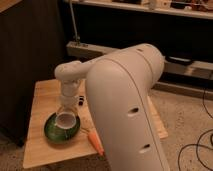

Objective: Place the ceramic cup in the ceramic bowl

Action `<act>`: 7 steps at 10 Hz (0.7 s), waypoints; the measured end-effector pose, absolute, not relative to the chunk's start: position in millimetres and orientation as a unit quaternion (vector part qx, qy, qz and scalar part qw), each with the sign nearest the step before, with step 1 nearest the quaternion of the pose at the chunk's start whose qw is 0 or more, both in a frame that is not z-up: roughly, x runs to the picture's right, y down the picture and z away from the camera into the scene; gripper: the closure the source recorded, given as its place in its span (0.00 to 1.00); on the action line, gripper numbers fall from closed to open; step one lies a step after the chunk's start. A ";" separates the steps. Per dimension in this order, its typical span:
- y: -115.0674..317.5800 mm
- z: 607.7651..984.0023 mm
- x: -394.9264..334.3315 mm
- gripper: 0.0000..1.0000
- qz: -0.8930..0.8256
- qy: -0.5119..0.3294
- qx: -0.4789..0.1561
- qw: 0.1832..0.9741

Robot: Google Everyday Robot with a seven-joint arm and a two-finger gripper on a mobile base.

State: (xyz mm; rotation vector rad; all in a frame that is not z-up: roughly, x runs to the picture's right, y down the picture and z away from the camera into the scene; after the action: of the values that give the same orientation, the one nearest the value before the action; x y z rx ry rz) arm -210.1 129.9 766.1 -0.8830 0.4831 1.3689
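The ceramic cup (66, 120), small and white with its round mouth turned toward the camera, hangs at the end of my gripper (67, 111). The gripper is shut on the cup and holds it just above the ceramic bowl (50, 131). The bowl is wide, shallow and glossy green and sits on the near left part of the wooden table (40, 150). The cup covers the middle of the bowl's inside. I cannot tell whether the cup touches the bowl. My large white arm (125, 100) fills the middle of the view and hides the right part of the table.
An orange carrot-like item (94, 142) lies on the table just right of the bowl. A small dark object (80, 99) sits behind the gripper. A dark cabinet (25, 50) stands on the left, and cables (202, 145) lie on the floor at right.
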 end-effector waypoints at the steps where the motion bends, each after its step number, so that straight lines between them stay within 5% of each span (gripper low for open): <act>1: 134.2 765.5 -215.6 0.82 0.597 0.211 -0.393 0.667; 7: 121.7 765.7 -211.8 0.28 0.577 0.120 -0.472 0.656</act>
State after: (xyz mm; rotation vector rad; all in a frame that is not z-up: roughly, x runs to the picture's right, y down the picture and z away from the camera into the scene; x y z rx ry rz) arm -211.8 121.7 765.7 -1.0698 0.2731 1.3078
